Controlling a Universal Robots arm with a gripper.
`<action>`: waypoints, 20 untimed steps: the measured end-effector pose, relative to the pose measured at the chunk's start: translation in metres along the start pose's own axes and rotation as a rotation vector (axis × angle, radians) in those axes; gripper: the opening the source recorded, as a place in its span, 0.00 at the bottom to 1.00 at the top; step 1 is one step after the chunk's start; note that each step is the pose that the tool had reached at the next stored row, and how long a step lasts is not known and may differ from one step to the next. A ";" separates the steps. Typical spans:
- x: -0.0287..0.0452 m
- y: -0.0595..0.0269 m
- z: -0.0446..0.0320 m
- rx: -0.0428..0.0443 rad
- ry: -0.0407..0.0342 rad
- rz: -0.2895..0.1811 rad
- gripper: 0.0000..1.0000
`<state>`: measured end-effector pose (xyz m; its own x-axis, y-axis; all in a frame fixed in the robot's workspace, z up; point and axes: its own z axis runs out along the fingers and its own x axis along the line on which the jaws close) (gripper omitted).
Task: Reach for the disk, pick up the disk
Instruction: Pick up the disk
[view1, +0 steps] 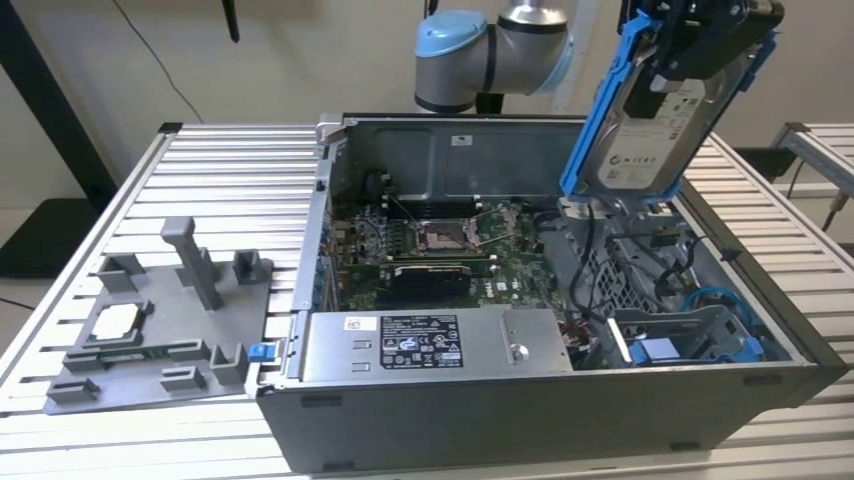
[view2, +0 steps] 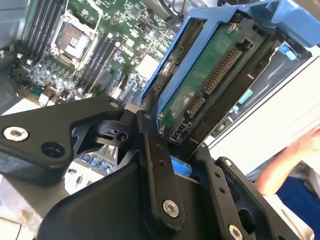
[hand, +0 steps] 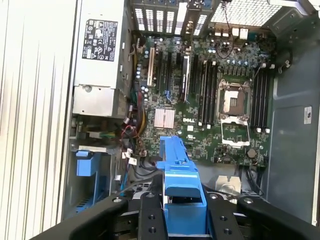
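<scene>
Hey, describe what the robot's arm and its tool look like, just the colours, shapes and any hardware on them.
In the exterior view the arm is a grey cylindrical body with a light blue round joint cap and a silvery segment above. In both wrist views the tool is matte black, built from flat angular linkage bars and plates, dotted with small holes and silver screw heads.

We look down into the open computer case (hand: 295, 120). The black gripper (hand: 185, 212) is closed on the blue frame of the disk (hand: 177, 185), above the green motherboard (hand: 200, 100). The grey power supply (hand: 100, 55) sits along one case wall, beside a blue bracket (hand: 85, 162).
</scene>
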<state>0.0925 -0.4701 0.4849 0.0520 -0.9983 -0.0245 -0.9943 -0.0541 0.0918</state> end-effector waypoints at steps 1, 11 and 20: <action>0.0021 0.0001 0.0000 -0.0005 0.0000 0.000 0.00; 0.0179 0.0011 -0.0021 -0.0007 -0.0150 -0.001 0.00; 0.0225 0.0013 -0.0027 0.0245 -0.0154 -0.003 0.00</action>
<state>0.0926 -0.4927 0.4872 0.0534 -0.9978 -0.0401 -0.9962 -0.0560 0.0673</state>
